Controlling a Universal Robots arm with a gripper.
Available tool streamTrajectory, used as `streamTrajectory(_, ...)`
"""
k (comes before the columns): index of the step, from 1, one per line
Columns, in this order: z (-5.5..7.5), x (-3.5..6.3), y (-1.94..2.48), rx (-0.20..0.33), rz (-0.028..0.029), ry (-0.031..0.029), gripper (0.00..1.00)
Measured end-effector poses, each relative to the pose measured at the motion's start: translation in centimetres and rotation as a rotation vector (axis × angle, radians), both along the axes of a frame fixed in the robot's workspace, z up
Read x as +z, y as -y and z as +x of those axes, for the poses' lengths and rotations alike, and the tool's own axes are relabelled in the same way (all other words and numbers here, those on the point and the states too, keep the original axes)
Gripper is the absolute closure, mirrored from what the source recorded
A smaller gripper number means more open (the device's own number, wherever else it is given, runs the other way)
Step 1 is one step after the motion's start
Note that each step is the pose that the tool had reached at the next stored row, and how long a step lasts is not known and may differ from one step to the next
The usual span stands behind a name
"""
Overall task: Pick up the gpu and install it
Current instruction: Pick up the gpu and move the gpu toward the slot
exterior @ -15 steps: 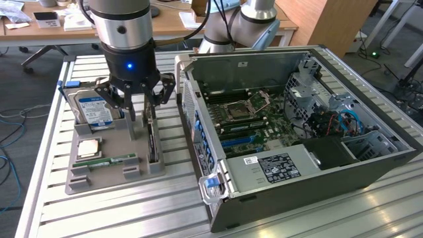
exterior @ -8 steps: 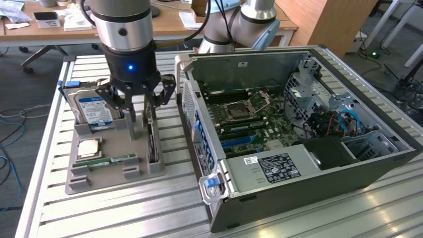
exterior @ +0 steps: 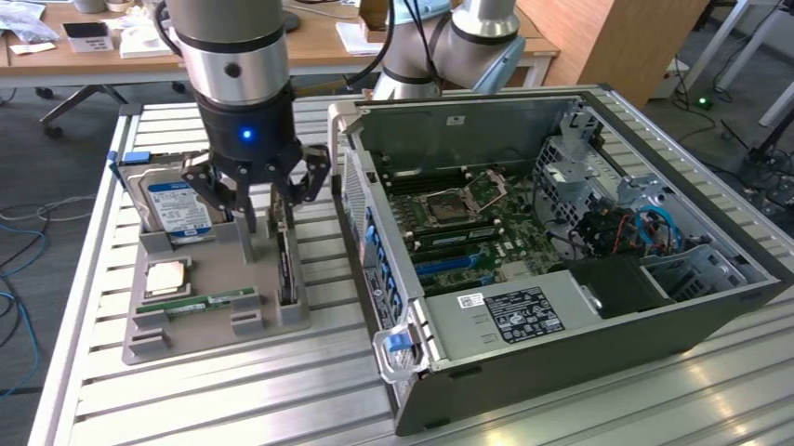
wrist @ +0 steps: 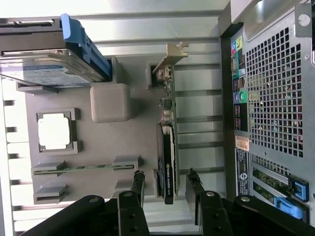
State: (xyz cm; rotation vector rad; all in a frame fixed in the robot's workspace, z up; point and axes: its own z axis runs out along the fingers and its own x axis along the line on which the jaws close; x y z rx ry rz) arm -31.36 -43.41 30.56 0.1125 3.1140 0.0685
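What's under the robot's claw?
The gpu, standing on edge in the grey tray, right below the open gripper. Its bottom edge sits down in the tray's holders, so that part is hidden.

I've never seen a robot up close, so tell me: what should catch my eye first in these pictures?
First, the black claw hanging open over a grey tray on the exterior view's left, straddling the gpu, a thin card standing on edge. Then the big open computer case on the exterior view's right, its green motherboard laid bare. A blue-labelled hard drive stands in the tray too.
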Motion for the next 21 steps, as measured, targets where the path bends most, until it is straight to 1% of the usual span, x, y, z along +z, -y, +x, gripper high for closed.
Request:
streamTrajectory(5, 0.5, -0.17, 0.00, 0.000, 0.0001, 0.0001, 0.53)
streamTrajectory(8, 0.5, -0.44, -0.01, 0.000, 0.0000, 0.0001, 0.53)
streamTrajectory(14, 0.6, -1.27, 0.00, 0.000, 0.0000, 0.0001, 0.53)
streamTrajectory(21, 0.6, -2.49, 0.00, 0.000, 0.0001, 0.0001, 0.53)
